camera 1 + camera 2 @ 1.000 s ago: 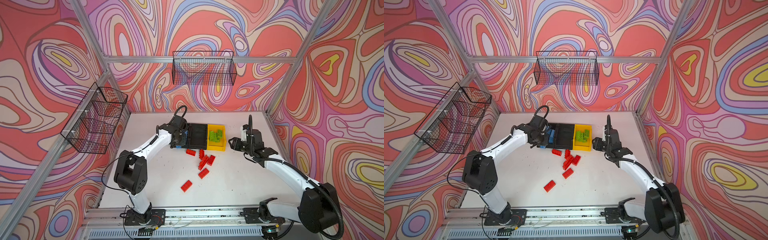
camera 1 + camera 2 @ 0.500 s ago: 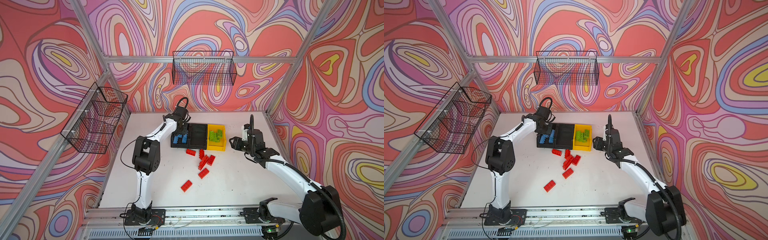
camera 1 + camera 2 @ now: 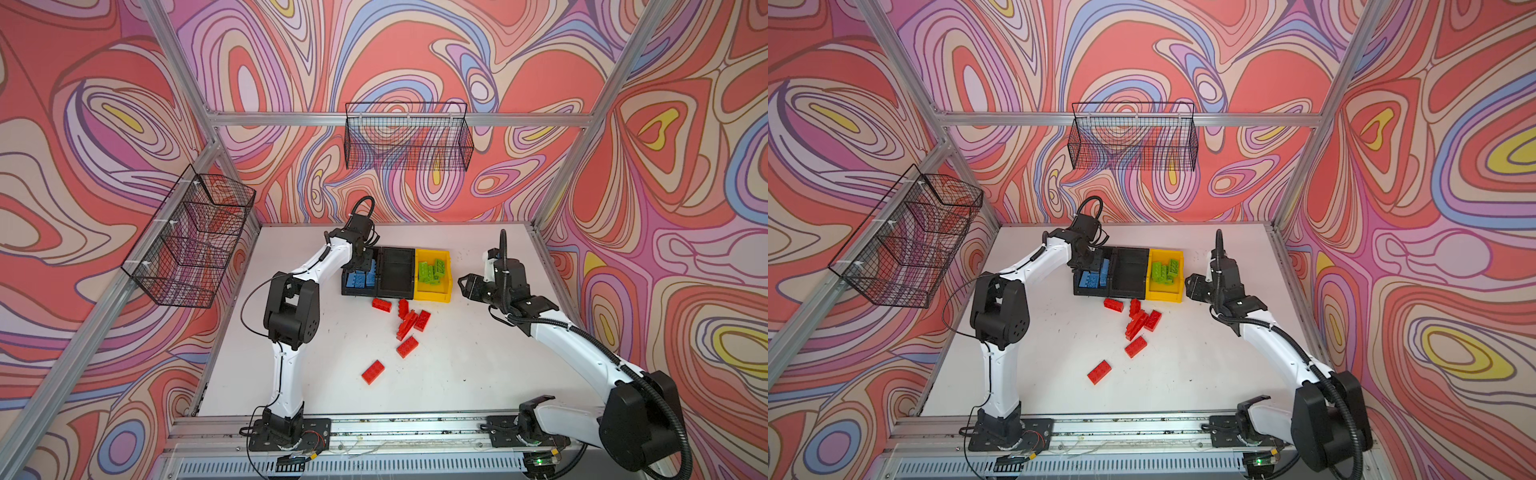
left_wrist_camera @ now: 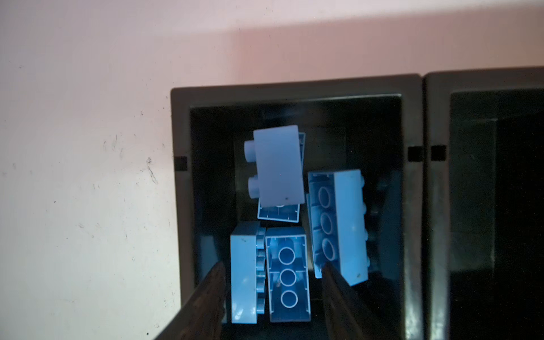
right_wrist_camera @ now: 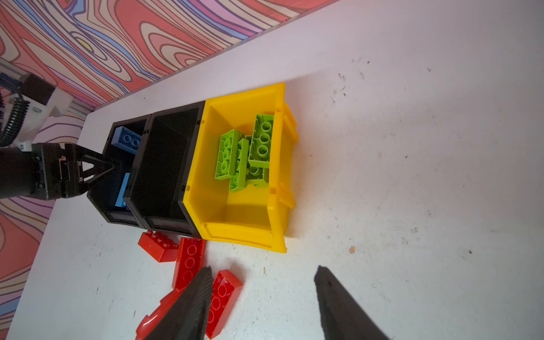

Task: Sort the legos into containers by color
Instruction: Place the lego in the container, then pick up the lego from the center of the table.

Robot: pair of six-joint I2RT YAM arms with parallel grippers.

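White tabletop [image 3: 457, 353], with a row of three joined bins near the back: left black bin [image 3: 357, 292] holding the blue bricks [image 3: 359, 279], middle black bin [image 3: 397, 270] bare inside, yellow bin [image 3: 432, 293] holding the lime green bricks [image 3: 432, 270]. Loose on the table in front of the row: a handful of red bricks [image 3: 407, 322], with a red arch-shaped piece [image 5: 156, 312] among them. Left gripper [image 4: 272, 265] above the left black bin, pointing down into it; fingers [image 4: 212, 288] spread, nothing clamped, only blue bricks lying below. Right gripper [image 5: 263, 268] just beside the yellow bin, over table next to the red cluster, fingers apart and empty. Step in hand, by judgement: release of a blue brick into its bin. To do it well: hold the fingers wide, rise straight up clear of the rim before swinging off, and mind the bin wall and the long blue brick [image 4: 338, 223] leaning close to one finger. Uppermost small blue brick [image 4: 278, 164] on its side atop another; settled or falling, cannot tell. Probably due next: reds into the middle bin, one at a time, gripped across the narrow width.
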